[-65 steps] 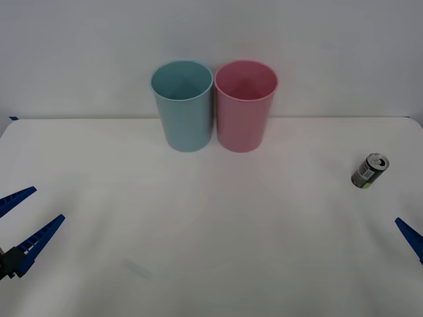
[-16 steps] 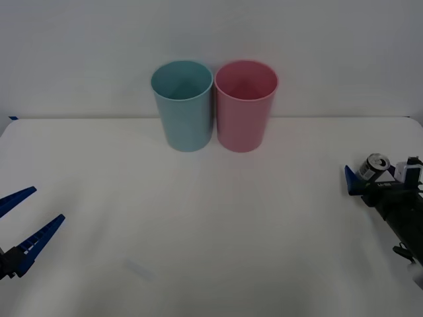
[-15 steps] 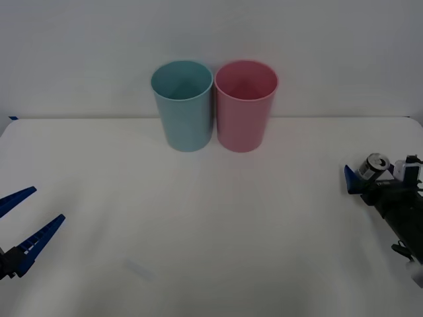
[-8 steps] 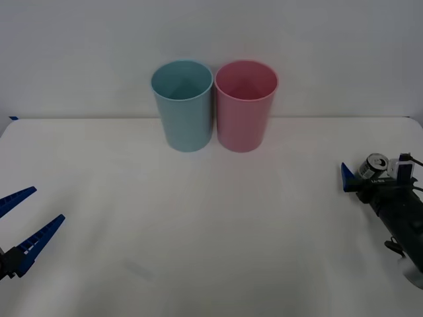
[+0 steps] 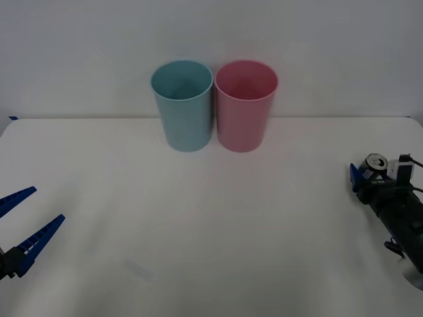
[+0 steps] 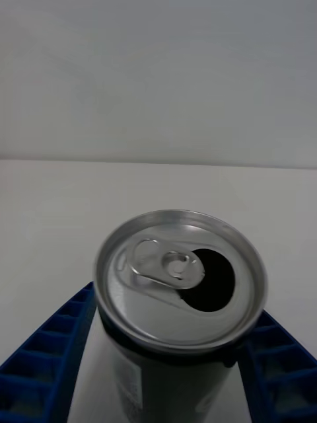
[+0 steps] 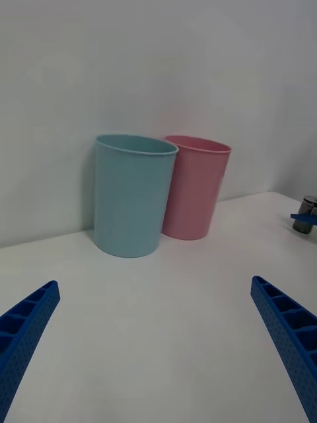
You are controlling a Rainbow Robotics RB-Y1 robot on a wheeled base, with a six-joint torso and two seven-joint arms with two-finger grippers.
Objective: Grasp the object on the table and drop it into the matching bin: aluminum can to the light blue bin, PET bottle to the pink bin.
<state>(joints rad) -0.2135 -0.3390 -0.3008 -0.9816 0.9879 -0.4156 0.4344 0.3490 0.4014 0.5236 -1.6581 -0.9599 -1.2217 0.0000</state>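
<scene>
Both fingers of the right pincer (image 5: 373, 177) are closing around the aluminum can (image 5: 376, 164); left pincer (image 5: 25, 218) spread.

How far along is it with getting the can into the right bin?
Early stage. Reach done: the right gripper has its blue fingers on either side of the can, which stands on the table. Still left: lift, carry and drop into the light blue bin. The left gripper waits open.
</scene>
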